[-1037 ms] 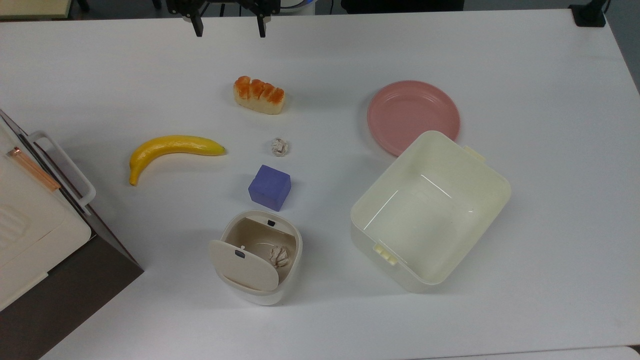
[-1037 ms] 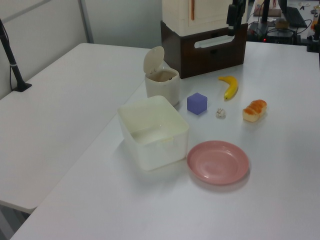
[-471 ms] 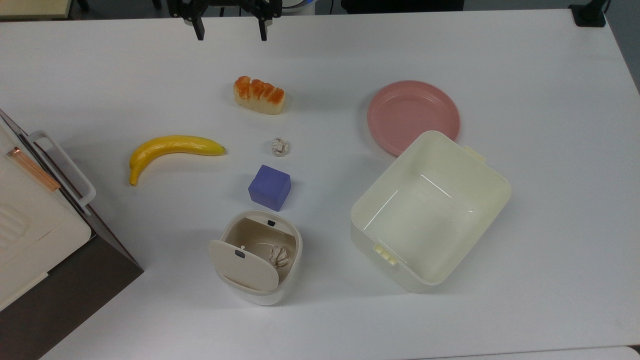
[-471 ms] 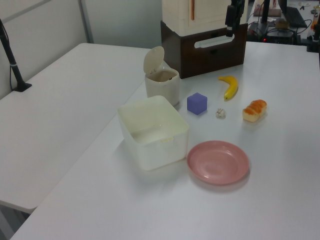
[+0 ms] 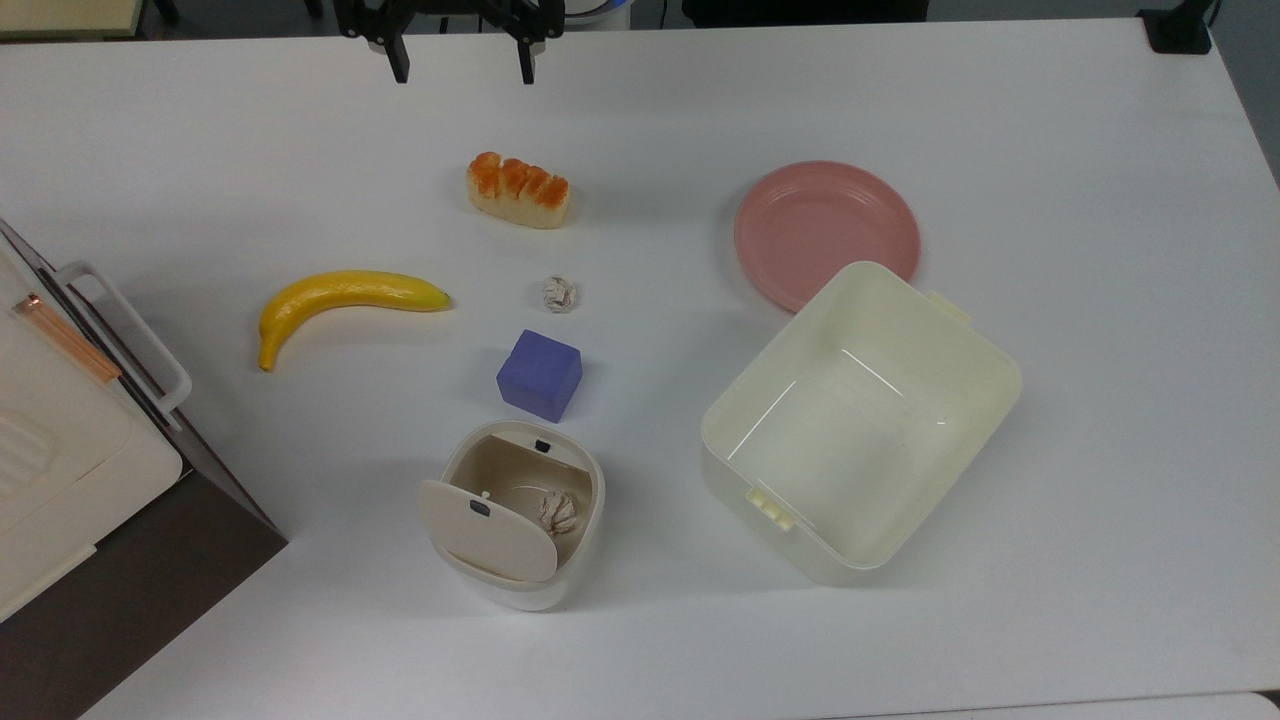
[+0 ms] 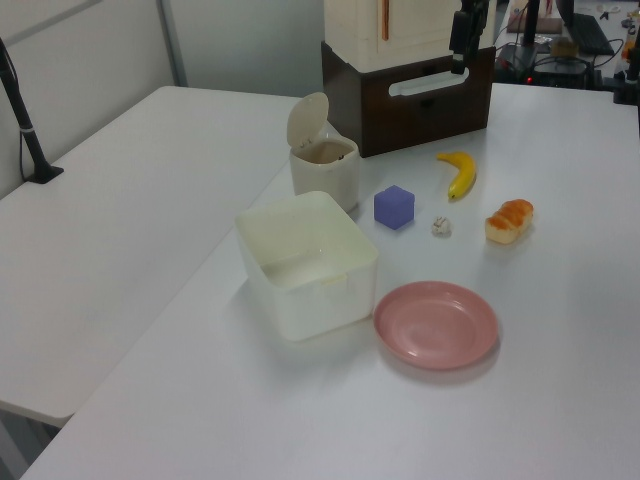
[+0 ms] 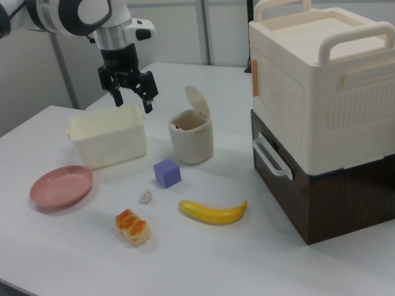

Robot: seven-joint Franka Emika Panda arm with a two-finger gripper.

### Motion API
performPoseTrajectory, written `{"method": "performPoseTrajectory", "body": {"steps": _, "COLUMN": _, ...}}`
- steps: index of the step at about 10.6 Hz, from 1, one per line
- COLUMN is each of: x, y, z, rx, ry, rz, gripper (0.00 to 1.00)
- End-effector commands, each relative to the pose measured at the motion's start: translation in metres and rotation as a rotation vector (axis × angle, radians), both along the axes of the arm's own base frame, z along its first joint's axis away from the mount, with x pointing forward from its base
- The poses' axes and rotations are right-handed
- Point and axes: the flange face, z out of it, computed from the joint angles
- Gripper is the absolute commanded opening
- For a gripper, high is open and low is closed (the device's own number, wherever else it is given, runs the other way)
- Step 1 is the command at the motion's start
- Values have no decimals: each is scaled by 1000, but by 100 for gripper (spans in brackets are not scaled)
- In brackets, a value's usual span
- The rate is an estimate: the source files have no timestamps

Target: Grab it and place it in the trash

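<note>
The small crumpled paper ball (image 5: 560, 294) (image 6: 441, 227) (image 7: 145, 197) lies on the white table between the bread and the purple cube (image 5: 540, 375). The rounded beige bin (image 5: 597, 497) (image 6: 324, 165) (image 7: 191, 139) stands beyond the cube with its flap lid (image 5: 488, 529) tipped up; another crumpled paper wad (image 5: 558, 512) lies inside. My gripper (image 5: 462, 72) (image 7: 133, 103) hangs open and holds nothing at the top view's upper edge. It is high above the table and well away from the ball.
A banana (image 5: 345, 297), a piece of bread (image 5: 518, 190), a pink plate (image 5: 826, 230) and a large cream tub (image 5: 990, 350) surround the ball. A cream box on a dark base (image 5: 60, 470) stands at the top view's left edge.
My open gripper has crept slightly downward in the top view, toward the table's middle. Nothing on the table has moved.
</note>
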Motion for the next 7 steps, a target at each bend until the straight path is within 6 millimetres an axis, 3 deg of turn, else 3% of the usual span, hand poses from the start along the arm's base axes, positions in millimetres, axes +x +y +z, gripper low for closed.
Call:
{"method": "performPoseTrajectory", "body": {"steps": 1, "x": -3, "y": 3, "z": -3, "rx": -12, "ry": -15, "rz": 17, "gripper": 100}}
{"method": "performPoseTrajectory", "body": {"steps": 3, "x": -2, "y": 4, "z": -5, "rx": -13, "ry": -11, "rz": 17, "gripper": 100}}
{"method": "performPoseTrajectory", "body": {"steps": 7, "x": 5, "y": 58, "z": -82, "rx": -8, "ry": -20, "rz": 109, "gripper": 100}}
